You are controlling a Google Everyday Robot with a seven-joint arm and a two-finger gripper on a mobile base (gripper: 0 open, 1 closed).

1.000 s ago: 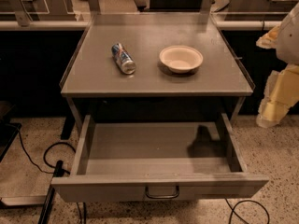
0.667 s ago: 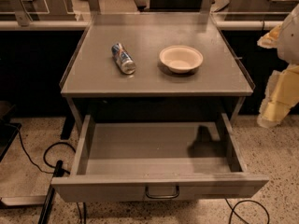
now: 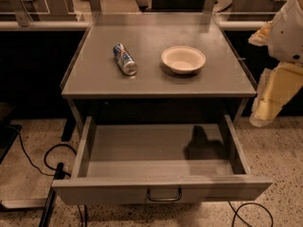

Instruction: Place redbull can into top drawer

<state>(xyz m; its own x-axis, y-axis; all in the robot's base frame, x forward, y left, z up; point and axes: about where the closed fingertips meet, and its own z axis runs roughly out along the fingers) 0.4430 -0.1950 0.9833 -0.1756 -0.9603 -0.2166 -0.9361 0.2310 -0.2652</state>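
Observation:
The redbull can [image 3: 125,59] lies on its side on the left part of the grey table top [image 3: 156,82], with a shiny silver end facing the front. The top drawer [image 3: 161,188] is pulled out wide below the table top. Its inside is bare apart from a dark shadow at the right, and its bar handle [image 3: 164,195] sits at the centre of the front panel. My gripper [image 3: 265,110] hangs at the right edge of the view, beside the table's right side. It is well away from the can and holds nothing that I can see.
A white bowl [image 3: 183,59] stands on the table top to the right of the can. Black cables [image 3: 52,160] lie on the speckled floor to the left of the drawer and at the bottom right. More tables stand behind.

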